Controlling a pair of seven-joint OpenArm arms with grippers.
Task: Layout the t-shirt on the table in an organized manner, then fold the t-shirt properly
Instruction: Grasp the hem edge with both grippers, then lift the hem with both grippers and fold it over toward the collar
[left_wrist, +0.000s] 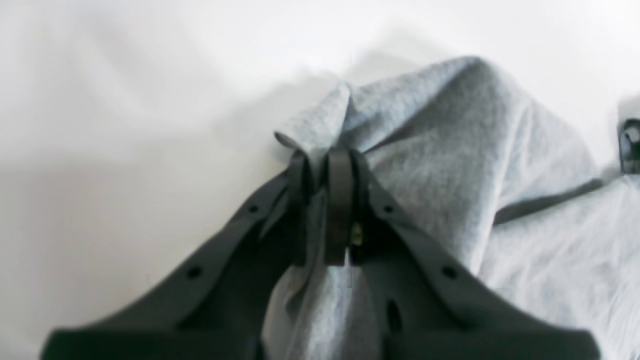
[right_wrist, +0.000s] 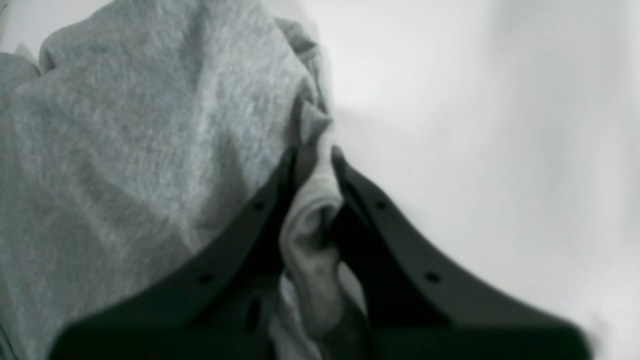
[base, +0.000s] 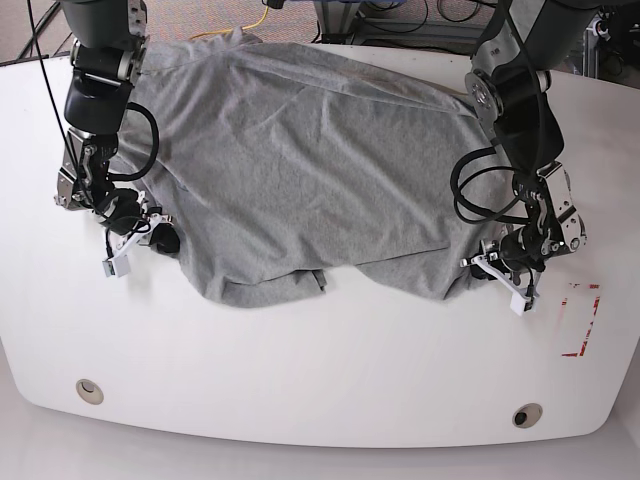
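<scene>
The heather-grey t-shirt (base: 300, 150) lies spread over the back half of the white table (base: 320, 380), wrinkled, with its near edge bunched and folded under. No lettering shows. My left gripper (base: 492, 264) is at the shirt's near right corner. In the left wrist view it (left_wrist: 327, 155) is shut on a pinch of grey fabric (left_wrist: 450, 140). My right gripper (base: 158, 240) is at the shirt's near left edge. In the right wrist view it (right_wrist: 312, 152) is shut on a fold of the shirt (right_wrist: 150, 125).
A red tape outline (base: 580, 322) is on the table at the right, close to my left gripper. Two round grommets (base: 89, 389) (base: 527, 414) sit near the front edge. Cables and gear lie beyond the table's back edge. A small dark part (left_wrist: 631, 145) shows at the left wrist view's right edge.
</scene>
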